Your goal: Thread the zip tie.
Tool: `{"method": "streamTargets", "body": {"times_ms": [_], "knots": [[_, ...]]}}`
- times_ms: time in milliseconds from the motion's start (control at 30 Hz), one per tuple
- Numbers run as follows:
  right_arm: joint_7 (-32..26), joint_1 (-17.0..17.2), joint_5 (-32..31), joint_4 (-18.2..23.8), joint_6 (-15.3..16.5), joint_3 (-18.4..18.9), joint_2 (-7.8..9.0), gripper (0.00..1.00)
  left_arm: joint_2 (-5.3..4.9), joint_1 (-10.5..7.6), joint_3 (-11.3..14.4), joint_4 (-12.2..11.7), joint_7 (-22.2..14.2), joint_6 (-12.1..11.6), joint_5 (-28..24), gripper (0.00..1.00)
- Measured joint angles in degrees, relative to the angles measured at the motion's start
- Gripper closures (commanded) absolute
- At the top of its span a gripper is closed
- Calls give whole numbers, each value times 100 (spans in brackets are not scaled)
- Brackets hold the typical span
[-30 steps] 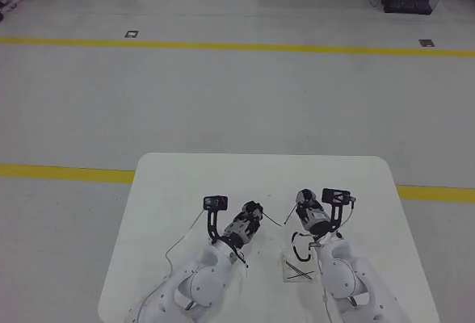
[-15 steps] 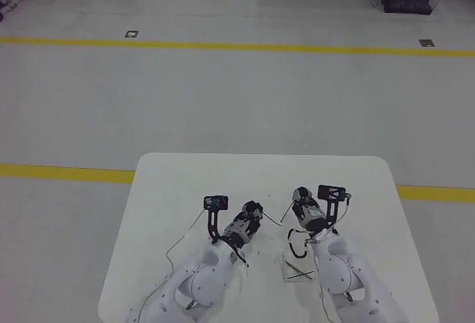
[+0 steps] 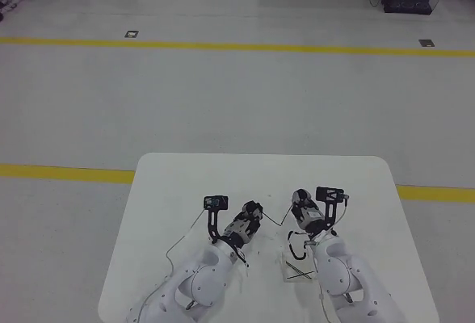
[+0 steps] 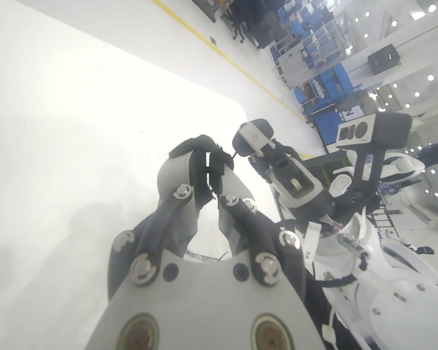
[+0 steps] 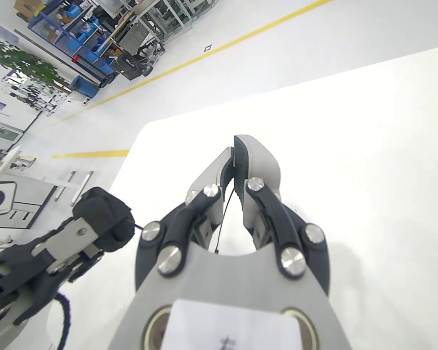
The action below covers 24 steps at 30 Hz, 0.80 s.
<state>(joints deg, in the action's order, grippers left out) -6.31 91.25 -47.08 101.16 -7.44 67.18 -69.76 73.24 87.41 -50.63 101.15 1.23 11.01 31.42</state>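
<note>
Two thin black zip ties [image 3: 276,220], one held in each gripper, meet between my two grippers over the near half of the white table [image 3: 181,182]. My left gripper [image 3: 254,211] is shut on one tie; its dark fingers pinch the black piece [image 4: 212,163], from which a fine strand pokes out toward the other gripper. The right gripper [image 3: 300,200] sits close beside it, a small gap apart. In the right wrist view that gripper [image 5: 234,160] is shut, with the other zip tie's thin strand [image 5: 224,209] running down between the fingers. The left gripper [image 5: 107,220] appears beside it.
Several spare black zip ties [image 3: 298,273] lie crossed on the table by the right arm. The table's far half and its corners are bare white surface. Beyond the edge is open floor with a yellow line [image 3: 237,46].
The right gripper has shifted slightly left, closer to the left gripper, and the two ties' free ends now meet between them. The left arm has stayed put.
</note>
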Motion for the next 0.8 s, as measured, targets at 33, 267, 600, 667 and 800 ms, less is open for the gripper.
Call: {"method": "streamTargets", "body": {"times_ms": [33, 267, 600, 667, 800], "knots": [[13, 26, -23, 23, -2, 2, 0, 100, 0, 0, 0, 0, 0, 0, 0, 100], [63, 136, -15, 108, 67, 78, -8, 100, 0, 0, 0, 0, 0, 0, 0, 100], [50, 131, 21, 117, 113, 117, -35, 100, 0, 0, 0, 0, 0, 0, 0, 100], [48, 116, 21, 116, 114, 106, -44, 100, 0, 0, 0, 0, 0, 0, 0, 100], [25, 87, 13, 107, 118, 92, -58, 100, 0, 0, 0, 0, 0, 0, 0, 100]]}}
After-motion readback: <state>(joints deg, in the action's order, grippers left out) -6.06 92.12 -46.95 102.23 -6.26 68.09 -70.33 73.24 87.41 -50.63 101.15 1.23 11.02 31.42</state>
